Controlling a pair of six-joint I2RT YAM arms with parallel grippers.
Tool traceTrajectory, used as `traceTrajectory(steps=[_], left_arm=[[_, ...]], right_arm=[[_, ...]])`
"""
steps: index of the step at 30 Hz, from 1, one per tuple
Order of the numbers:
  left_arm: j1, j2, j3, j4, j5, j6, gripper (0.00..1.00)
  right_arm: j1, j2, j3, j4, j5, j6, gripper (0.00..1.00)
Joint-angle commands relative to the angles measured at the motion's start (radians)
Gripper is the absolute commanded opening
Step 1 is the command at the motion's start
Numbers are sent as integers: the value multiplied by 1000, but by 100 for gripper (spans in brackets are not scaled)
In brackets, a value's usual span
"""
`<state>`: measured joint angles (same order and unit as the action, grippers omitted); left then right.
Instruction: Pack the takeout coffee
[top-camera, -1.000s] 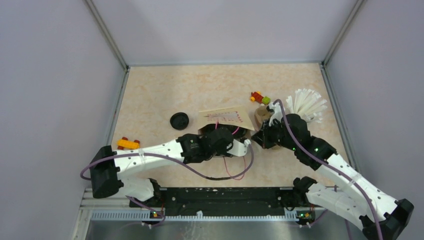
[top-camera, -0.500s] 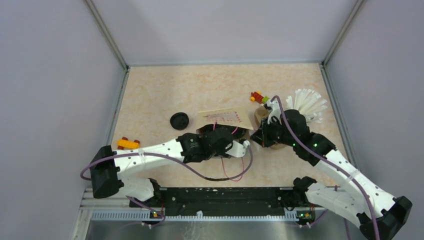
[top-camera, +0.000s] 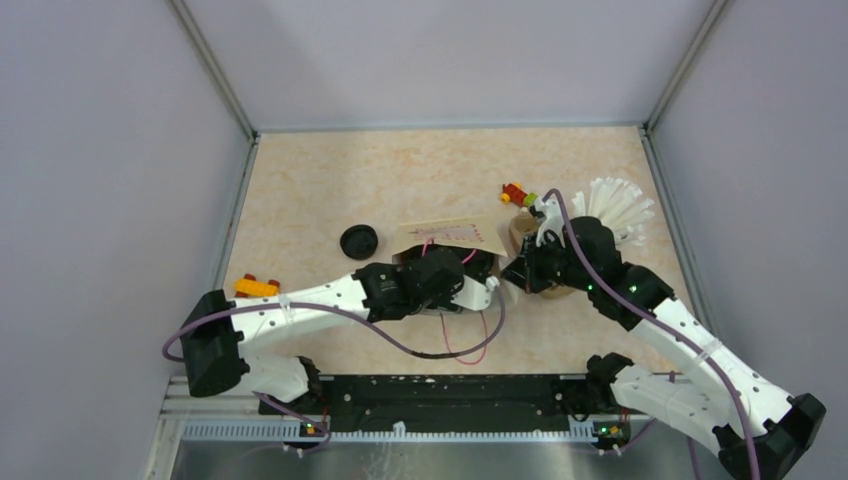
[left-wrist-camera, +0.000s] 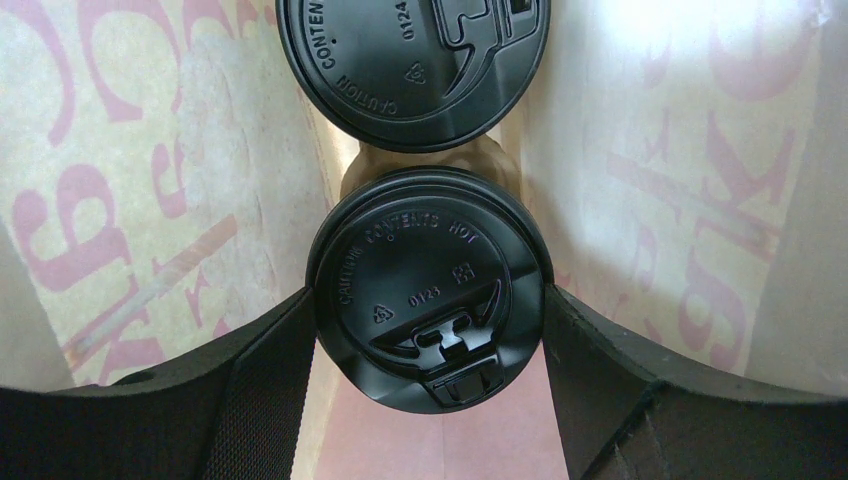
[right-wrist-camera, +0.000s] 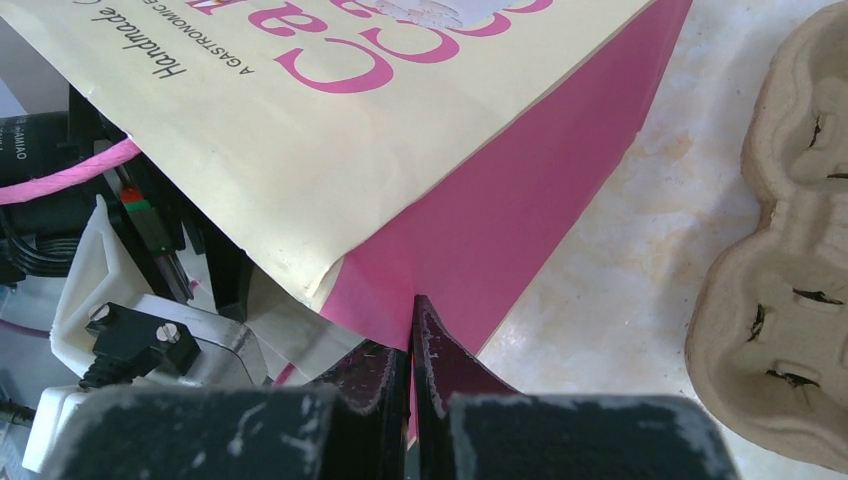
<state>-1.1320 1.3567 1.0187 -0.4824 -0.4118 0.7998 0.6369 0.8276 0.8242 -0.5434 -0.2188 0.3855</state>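
Cream paper printed with pink lettering walls in both coffees: your left gripper (left-wrist-camera: 428, 300) has reached into the paper bag (top-camera: 450, 232), which stands at mid-table with its mouth toward the arms. Seen from the left wrist, the near cup (left-wrist-camera: 430, 270) sits between the two black fingers (left-wrist-camera: 260, 380), which spread wide and press its lid rim on either side. The far cup (left-wrist-camera: 412, 60), lidded the same way, stands just beyond it, deeper in the bag, the two lids almost touching.

Your right gripper (right-wrist-camera: 412, 350) is at the bag's right side, its fingers pressed together on the edge of the pink side panel.

Just right of the bag lies the brown pulp cup carrier (right-wrist-camera: 780, 250), on the marbled table (top-camera: 330, 190). Beyond the right arm fans a cup of white straws (top-camera: 615, 208). A loose black lid (top-camera: 359, 242) lies left of the bag, apart from it. Coloured toy bricks (top-camera: 257, 287) sit near the left arm, with more (top-camera: 518, 195) behind the carrier.
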Motion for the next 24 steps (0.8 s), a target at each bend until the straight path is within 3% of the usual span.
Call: traceTrajectory(steps=[1, 12, 24], left_arm=[[7, 6, -6, 47, 32, -11, 43], [16, 20, -3, 8, 44, -58, 43], [42, -13, -75, 94, 36, -32, 45]], right_arm=[[-9, -6, 44, -5, -29, -3, 0], [-9, -18, 26, -3, -30, 10, 0], [-10, -23, 21, -6, -24, 19, 0]])
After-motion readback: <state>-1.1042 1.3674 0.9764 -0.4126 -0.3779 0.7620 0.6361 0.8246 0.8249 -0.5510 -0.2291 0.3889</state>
